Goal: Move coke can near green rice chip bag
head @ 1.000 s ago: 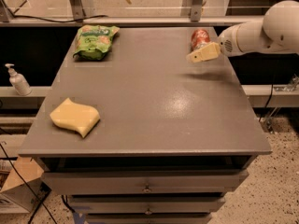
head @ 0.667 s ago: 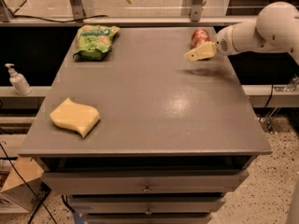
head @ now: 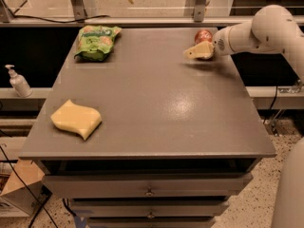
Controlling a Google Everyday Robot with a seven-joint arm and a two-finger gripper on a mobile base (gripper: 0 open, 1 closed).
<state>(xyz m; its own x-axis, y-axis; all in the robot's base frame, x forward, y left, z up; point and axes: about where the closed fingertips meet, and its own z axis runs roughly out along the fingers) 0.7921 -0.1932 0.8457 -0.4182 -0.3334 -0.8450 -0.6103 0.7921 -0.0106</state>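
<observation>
The coke can (head: pixel 204 34) is a small red can at the far right of the grey table (head: pixel 152 103), partly hidden behind my gripper. My gripper (head: pixel 198 51) reaches in from the right on a white arm and sits just in front of the can, very close to it. The green rice chip bag (head: pixel 96 42) lies at the far left corner of the table, well apart from the can.
A yellow wavy sponge (head: pixel 76 119) lies at the near left of the table. A soap dispenser bottle (head: pixel 18 81) stands on a ledge left of the table. Drawers (head: pixel 149 189) sit below the table's front edge. A railing runs behind the table.
My gripper has shifted slightly to the left in front of the can. The can, bag and sponge have not moved.
</observation>
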